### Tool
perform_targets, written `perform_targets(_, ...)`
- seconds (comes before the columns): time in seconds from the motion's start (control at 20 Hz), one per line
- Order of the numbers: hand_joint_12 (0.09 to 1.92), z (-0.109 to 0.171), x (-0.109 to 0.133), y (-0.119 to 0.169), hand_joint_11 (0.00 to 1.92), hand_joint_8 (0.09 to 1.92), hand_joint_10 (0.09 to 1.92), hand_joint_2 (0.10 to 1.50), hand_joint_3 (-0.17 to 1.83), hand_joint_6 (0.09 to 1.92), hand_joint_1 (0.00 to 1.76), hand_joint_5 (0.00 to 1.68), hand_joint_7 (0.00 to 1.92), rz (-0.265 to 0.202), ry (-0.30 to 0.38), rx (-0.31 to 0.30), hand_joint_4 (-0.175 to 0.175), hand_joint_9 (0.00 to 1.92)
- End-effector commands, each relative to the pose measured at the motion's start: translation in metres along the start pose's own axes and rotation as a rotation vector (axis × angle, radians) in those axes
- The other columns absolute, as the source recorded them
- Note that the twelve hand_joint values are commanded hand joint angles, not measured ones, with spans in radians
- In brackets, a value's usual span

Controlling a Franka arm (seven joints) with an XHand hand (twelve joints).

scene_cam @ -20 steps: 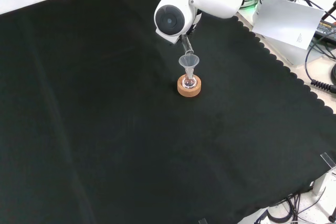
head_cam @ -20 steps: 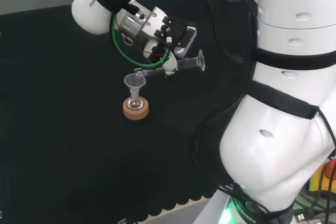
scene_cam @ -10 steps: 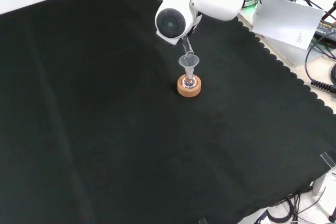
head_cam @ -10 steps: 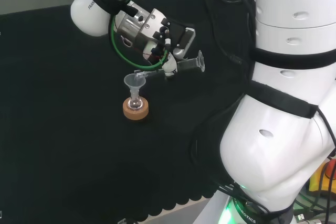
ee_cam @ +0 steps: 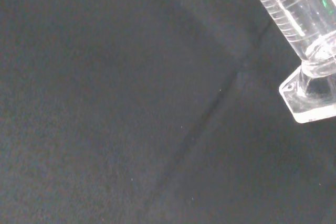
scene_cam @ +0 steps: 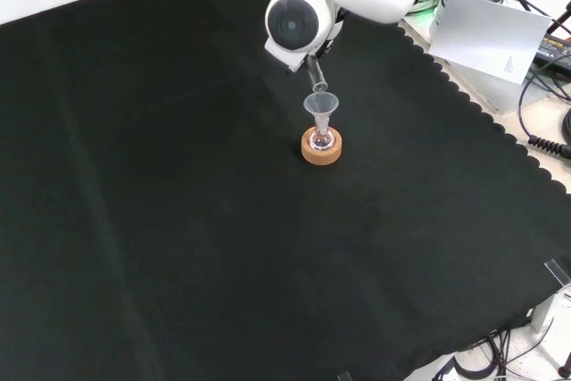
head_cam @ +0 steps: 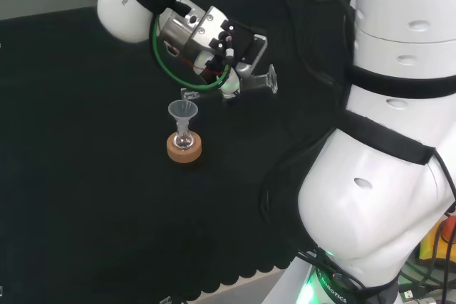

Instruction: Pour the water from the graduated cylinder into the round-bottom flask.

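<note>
The hand (head_cam: 226, 58) is shut on a clear graduated cylinder (head_cam: 235, 87), held almost level above the cloth. Its mouth (head_cam: 189, 93) points left in the head view, just above and beside the funnel (head_cam: 182, 111). The foot (head_cam: 271, 80) points right. That clear funnel sits in the neck of a small round-bottom flask (head_cam: 184, 139) on a cork ring (head_cam: 184, 149). In the front view the cylinder's mouth (scene_cam: 317, 77) slants down toward the funnel (scene_cam: 321, 103), the flask (scene_cam: 321, 138) and the cork ring (scene_cam: 321, 149) below. The wrist view has the cylinder's scale and foot (ee_cam: 310, 95) close up.
Black cloth (scene_cam: 178, 220) covers the bench around the cork ring. Its scalloped edge (scene_cam: 482, 113) runs down the right of the front view, with cables and a white sheet beyond. The arm's white links (head_cam: 385, 140) stand large at the head view's right.
The hand has risen a little with the cylinder, so its mouth now sits slightly higher above the funnel. Flask, funnel and ring have not moved.
</note>
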State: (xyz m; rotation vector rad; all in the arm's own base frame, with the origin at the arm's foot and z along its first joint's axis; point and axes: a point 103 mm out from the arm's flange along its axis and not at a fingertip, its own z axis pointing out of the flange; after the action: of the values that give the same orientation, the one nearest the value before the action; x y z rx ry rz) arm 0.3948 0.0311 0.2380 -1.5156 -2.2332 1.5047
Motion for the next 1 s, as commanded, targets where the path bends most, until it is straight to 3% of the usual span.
perform_targets(0.05, 0.73, 0.014, -0.015, -0.01, 1.27, 0.25, 0.09, 1.14, 0.0, 1.08, 1.12, 0.94, 1.31, -0.042, 0.16, -0.105, -0.1, 1.45)
perform_targets(0.35, 0.73, 0.017, -0.026, -0.012, 1.27, 0.25, 0.09, 1.14, 0.0, 1.08, 1.12, 0.94, 1.31, -0.132, 0.322, -0.246, -0.1, 1.45)
perform_targets(0.5, 0.73, 0.02, -0.03, -0.009, 1.27, 0.25, 0.09, 1.14, 0.0, 1.08, 1.12, 0.94, 1.31, -0.16, 0.371, -0.3, -0.1, 1.45)
perform_targets(1.0, 0.73, 0.023, -0.043, 0.012, 1.27, 0.24, 0.09, 1.14, 0.0, 1.08, 1.12, 0.94, 1.3, -0.273, 0.559, -0.427, -0.099, 1.45)
